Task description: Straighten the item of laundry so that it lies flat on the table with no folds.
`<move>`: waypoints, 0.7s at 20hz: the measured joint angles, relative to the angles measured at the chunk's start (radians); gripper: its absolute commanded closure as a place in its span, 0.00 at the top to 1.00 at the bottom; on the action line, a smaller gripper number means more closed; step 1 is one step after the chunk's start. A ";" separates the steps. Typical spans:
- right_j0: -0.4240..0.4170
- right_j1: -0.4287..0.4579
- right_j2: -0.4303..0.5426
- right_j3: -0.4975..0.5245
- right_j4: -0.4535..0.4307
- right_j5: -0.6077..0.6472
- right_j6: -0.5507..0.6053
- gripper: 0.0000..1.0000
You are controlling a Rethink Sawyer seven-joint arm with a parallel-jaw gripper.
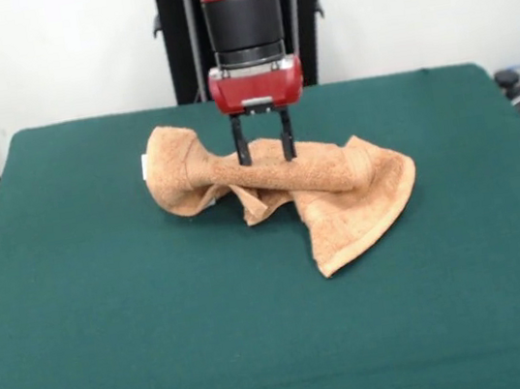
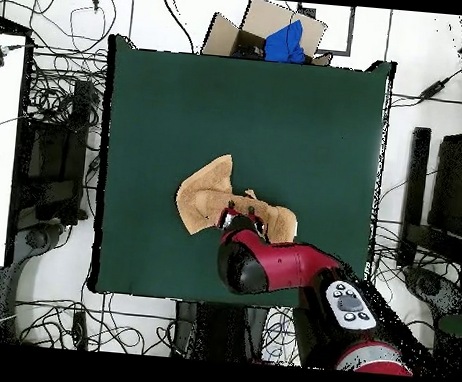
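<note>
Towel [image 1: 322, 185] lies crumpled and twisted on my green bench [image 1: 113, 324], toward the far middle in the front view, a small white tag [image 1: 145, 167] at its left end. My pincer [image 1: 265, 155] stands with both fingers down on the rolled ridge, almost fully open, astride the fabric. From overhead the arm [image 2: 269, 265] hides part of the pincer; a cardboard box [image 2: 274, 27] beyond the bench holds something blue [image 2: 286, 43].
</note>
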 measured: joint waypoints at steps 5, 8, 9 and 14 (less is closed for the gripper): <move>-0.009 0.012 0.000 0.000 -0.003 0.000 0.000 1.00; -0.014 0.015 0.007 -0.001 -0.013 0.000 0.000 1.00; -0.016 0.016 0.009 -0.001 -0.017 0.000 0.000 1.00; -0.023 0.016 0.011 -0.001 -0.047 0.000 0.000 1.00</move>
